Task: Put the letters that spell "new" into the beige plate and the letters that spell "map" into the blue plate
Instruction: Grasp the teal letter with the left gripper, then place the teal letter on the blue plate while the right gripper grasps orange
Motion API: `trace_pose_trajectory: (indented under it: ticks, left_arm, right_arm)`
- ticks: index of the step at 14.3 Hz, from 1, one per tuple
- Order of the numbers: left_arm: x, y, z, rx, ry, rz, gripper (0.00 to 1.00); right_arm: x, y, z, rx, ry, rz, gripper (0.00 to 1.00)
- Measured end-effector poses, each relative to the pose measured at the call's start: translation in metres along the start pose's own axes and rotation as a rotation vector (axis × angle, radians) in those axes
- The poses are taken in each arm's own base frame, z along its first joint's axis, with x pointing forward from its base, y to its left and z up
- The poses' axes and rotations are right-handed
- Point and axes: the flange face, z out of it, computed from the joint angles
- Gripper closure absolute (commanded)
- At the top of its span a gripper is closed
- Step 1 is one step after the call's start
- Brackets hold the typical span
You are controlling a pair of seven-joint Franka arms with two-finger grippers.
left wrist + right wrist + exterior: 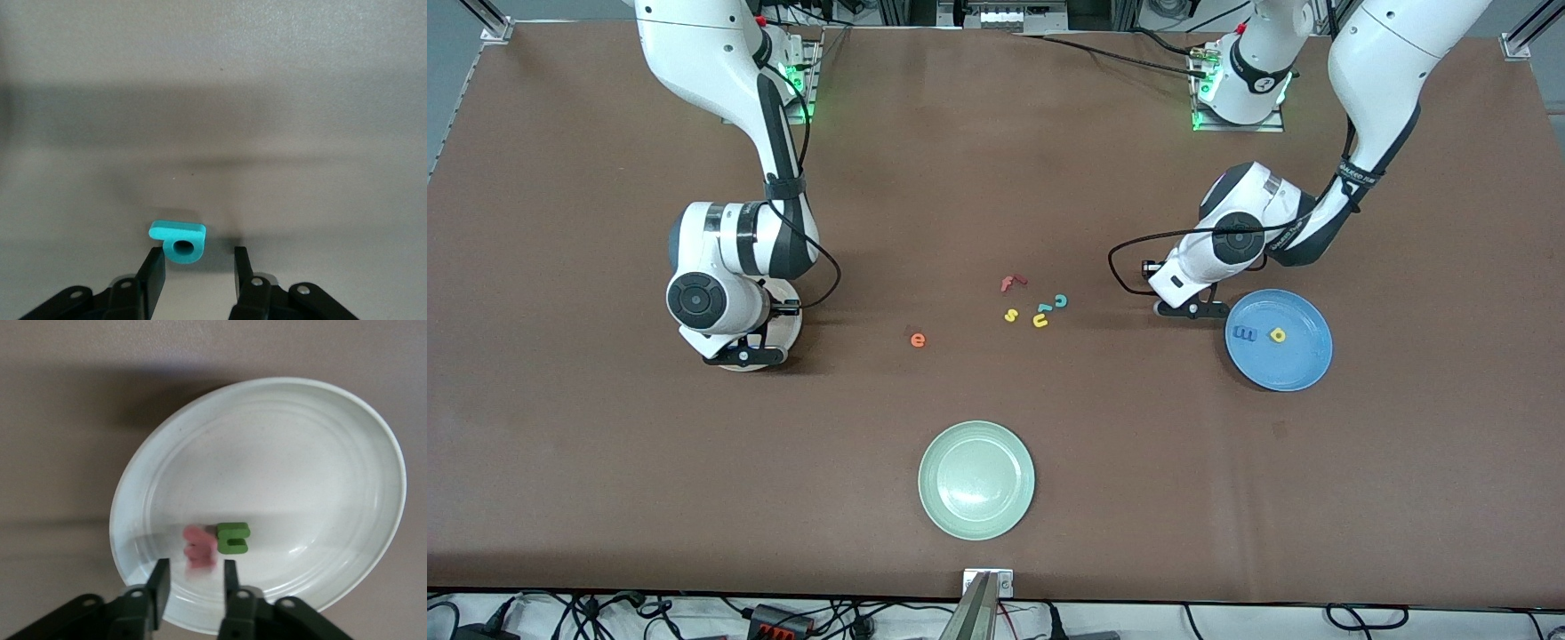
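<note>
Teal p (179, 239): light, stiff, tiny; pinch across the stem. Left gripper (198, 257) narrowly parted around it, at blue plate's (1294, 366) nine o'clock; right gripper (195, 568) slightly parted over beige plate (300, 453).

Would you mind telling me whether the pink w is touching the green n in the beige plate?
Cannot tell. In the right wrist view the pink w lies close beside the green n in the beige plate, but its blurred edge hides any gap.
</note>
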Motion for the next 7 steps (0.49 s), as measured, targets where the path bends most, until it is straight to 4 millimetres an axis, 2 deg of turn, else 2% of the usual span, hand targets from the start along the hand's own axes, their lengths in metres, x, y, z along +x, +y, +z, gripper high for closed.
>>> trace_pose_trajectory:
  ticks: [1,2,5,7]
  left_arm:
    - [0.0,-0.001,0.001,-0.002,-0.001,-0.001,0.8]
    - [0.0,-0.001,0.001,-0.002,-0.001,-0.002,0.88]
    - [0.002,-0.003,0.0,-0.002,0.003,-0.004,0.91]
    - [0.002,-0.002,-0.002,-0.002,0.006,-0.004,0.91]
  right_arm:
    - [0.001,0.0,-0.002,0.001,0.005,0.0,0.0]
    - [0.002,-0.001,-0.005,0.002,0.012,-0.002,0.0]
    - [0.008,-0.01,-0.021,0.01,0.046,-0.016,0.0]
    - [0.012,-0.025,-0.041,0.024,0.089,-0.037,0.0]
